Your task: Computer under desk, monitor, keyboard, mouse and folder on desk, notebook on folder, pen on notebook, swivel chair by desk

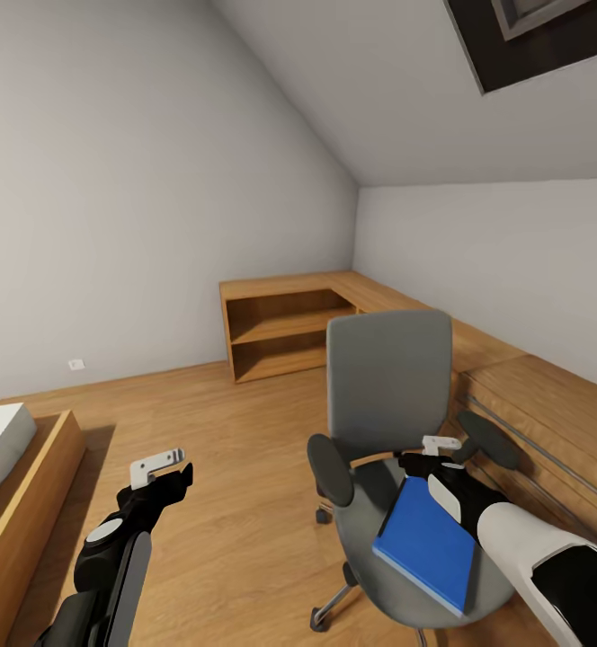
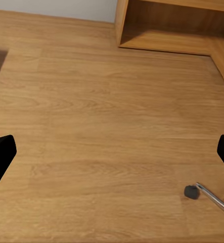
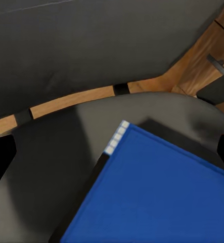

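The swivel chair (image 1: pixel 388 386), grey with black armrests, stands right of centre on the wooden floor, its back toward the far corner. On its seat (image 3: pixel 51 167) lies the blue folder (image 1: pixel 429 544) with a black spine. My right gripper (image 1: pixel 424 454) hangs open just above the seat at the folder's far edge. In the right wrist view the folder (image 3: pixel 157 192) lies between the spread fingers of the right gripper (image 3: pixel 113 157), with nothing gripped. My left gripper (image 1: pixel 168 472) hovers open over bare floor, left of the chair. The left gripper (image 2: pixel 113 154) holds nothing.
A light wooden L-shaped shelf unit (image 1: pixel 280 328) fills the far corner. A low wooden cabinet (image 1: pixel 550 422) runs along the right wall behind the chair. A bed frame (image 1: pixel 20 485) sits at the left. One chair caster (image 2: pixel 191 191) is near the left gripper.
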Robot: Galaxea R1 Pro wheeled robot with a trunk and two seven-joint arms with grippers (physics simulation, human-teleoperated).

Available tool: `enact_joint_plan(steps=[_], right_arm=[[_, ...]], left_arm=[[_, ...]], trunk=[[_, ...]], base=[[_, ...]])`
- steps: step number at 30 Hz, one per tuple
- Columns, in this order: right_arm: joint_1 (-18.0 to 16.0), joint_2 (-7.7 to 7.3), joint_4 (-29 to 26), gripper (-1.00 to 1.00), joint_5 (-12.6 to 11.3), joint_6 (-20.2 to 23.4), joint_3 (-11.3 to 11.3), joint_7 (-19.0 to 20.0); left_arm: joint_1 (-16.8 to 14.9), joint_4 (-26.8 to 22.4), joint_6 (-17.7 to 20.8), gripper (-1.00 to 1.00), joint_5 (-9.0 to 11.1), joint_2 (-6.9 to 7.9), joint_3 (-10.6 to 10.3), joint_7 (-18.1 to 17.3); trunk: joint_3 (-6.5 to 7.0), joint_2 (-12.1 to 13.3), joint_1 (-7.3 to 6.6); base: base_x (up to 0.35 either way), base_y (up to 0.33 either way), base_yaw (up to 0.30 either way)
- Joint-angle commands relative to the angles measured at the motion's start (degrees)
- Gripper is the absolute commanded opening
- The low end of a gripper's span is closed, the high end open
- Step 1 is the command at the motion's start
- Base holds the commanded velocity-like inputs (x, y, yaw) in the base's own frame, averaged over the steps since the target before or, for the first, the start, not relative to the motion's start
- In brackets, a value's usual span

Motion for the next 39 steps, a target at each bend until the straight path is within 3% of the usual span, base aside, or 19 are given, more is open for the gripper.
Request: enact_joint_plan(steps=[1,39], right_arm=[[-0.01,-0.05,-0.2,1.0,-0.4,0.38,0.49,-0.38],[-0.01,-0.19,-0.23,1.0,-0.35,0.33,0.39,-0.52]], left_arm=[[-0.04,-0.07,0.26,1.0,0.33,-0.03,0.03,0.28],[-0.04,-0.07,0.28,1.0,0.3,-0.02,0.11,0.31]], trunk=[[-0.24,-0.45,0.22],[-7.07,-15.69,8.57]], base=[[0.0,0.0,0.0],[0.0,0.0,0.052]])
